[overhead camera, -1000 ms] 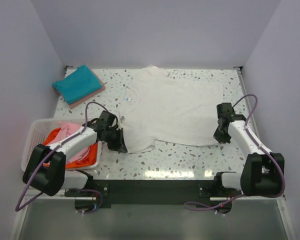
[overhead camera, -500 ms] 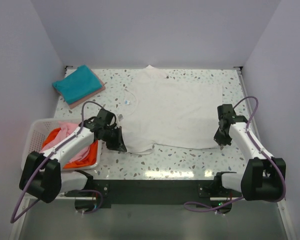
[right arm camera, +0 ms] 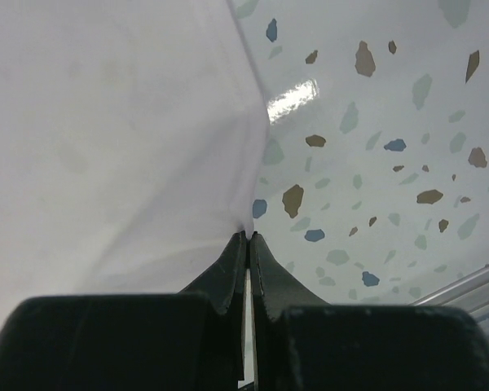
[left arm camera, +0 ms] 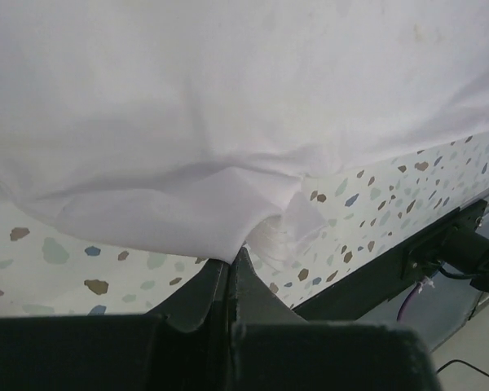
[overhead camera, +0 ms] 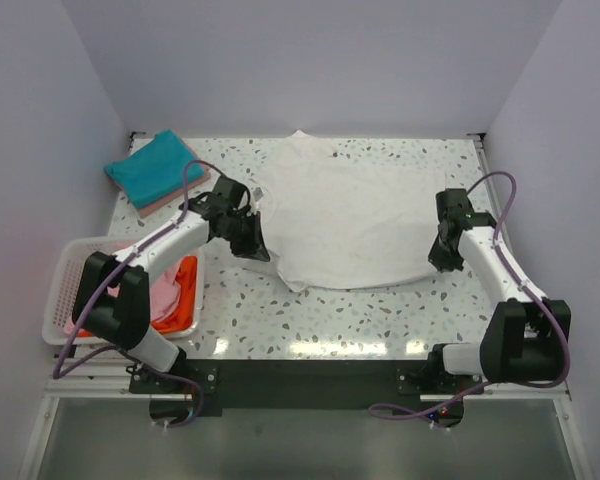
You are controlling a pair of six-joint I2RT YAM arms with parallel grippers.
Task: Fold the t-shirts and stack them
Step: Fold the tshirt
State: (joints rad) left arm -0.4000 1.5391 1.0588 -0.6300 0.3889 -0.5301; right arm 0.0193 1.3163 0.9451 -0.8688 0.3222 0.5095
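Observation:
The white t-shirt (overhead camera: pixel 345 215) lies spread on the speckled table, its near part lifted and folded back. My left gripper (overhead camera: pixel 252 245) is shut on the shirt's left edge; in the left wrist view the white cloth (left arm camera: pixel 228 138) bunches at my closed fingertips (left arm camera: pixel 231 259). My right gripper (overhead camera: pixel 439 258) is shut on the shirt's right near corner; the right wrist view shows the cloth (right arm camera: pixel 106 130) pinched at my fingertips (right arm camera: pixel 249 236). A folded teal t-shirt (overhead camera: pixel 155 167) lies on a folded pink one at the back left. Pink and orange shirts (overhead camera: pixel 176 300) sit in the basket.
The white lattice basket (overhead camera: pixel 65 300) stands at the near left beside the left arm. Grey walls close the table on three sides. The table's dark front rail (overhead camera: pixel 310 375) runs along the near edge.
Both grippers have moved away from me with the white shirt's near edge, the left one far more. The shirt's near part has drawn back, baring the table in front.

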